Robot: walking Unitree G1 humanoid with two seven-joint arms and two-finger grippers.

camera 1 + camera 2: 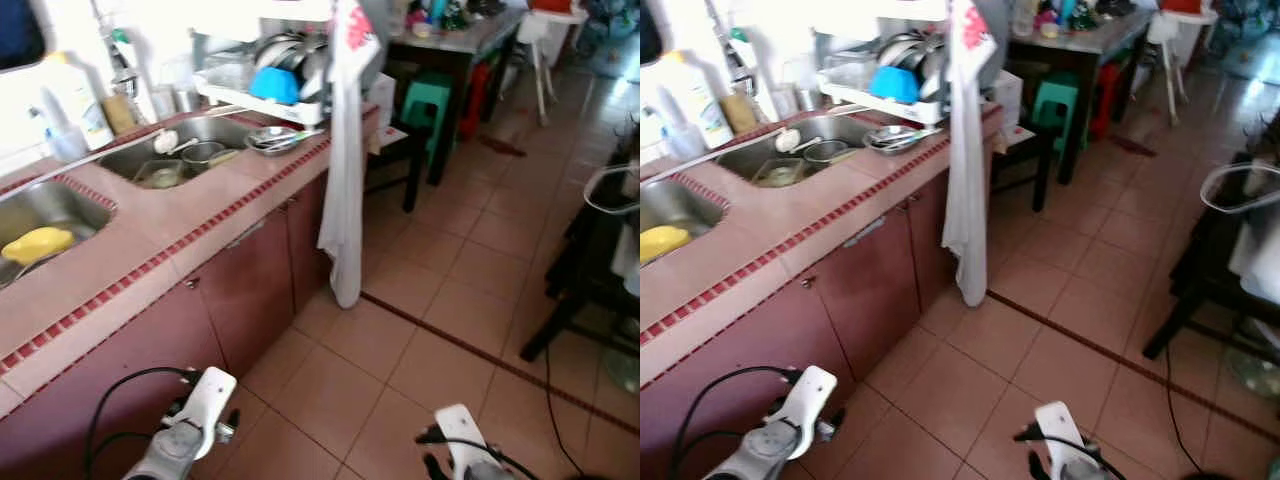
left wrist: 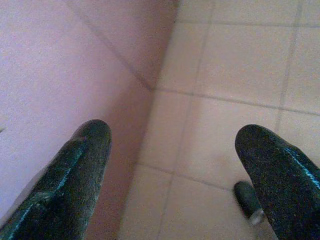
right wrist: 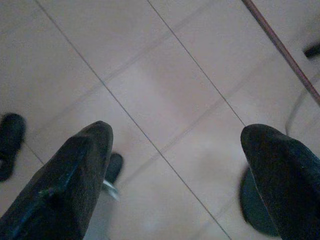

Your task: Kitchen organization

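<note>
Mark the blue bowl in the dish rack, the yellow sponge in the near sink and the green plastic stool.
Blue bowl (image 1: 274, 84), left eye view, its rounded side.
Yellow sponge (image 1: 37, 243), left eye view, its top.
Green plastic stool (image 1: 426, 96), left eye view, its seat.

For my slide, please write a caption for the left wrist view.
Left gripper, fingers open, hangs beside the cabinet above the tiled floor.

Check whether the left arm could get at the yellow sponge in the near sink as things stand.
Probably not yet. The left gripper hangs low, open, pointing at the floor beside the cabinet front; the yellow sponge lies up in the sink, beyond the counter edge.
</note>
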